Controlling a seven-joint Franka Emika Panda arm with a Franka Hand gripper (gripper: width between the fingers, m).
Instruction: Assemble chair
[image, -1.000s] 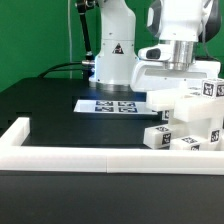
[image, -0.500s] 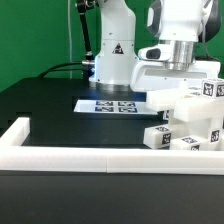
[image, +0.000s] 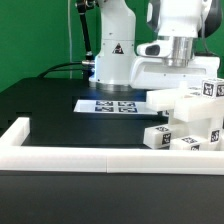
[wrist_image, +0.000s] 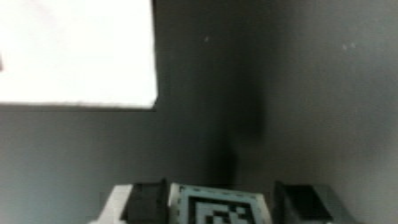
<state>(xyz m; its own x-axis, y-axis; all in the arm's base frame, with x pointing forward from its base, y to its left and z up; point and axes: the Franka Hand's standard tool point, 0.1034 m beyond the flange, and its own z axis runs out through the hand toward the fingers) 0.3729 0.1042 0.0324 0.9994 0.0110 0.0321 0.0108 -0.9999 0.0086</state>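
My fingers are apart, closed on a tagged block; my gripper is hidden behind its own white body in the upper right of the exterior frame. Just below it, in the right of that frame, stands the chair, stacked white tagged blocks on the black table. The marker board lies centre frame, the white border rail along the bottom.

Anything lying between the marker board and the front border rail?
No. In the exterior view the black table is bare between the marker board and the rail; the chair parts sit off to the exterior view's right.
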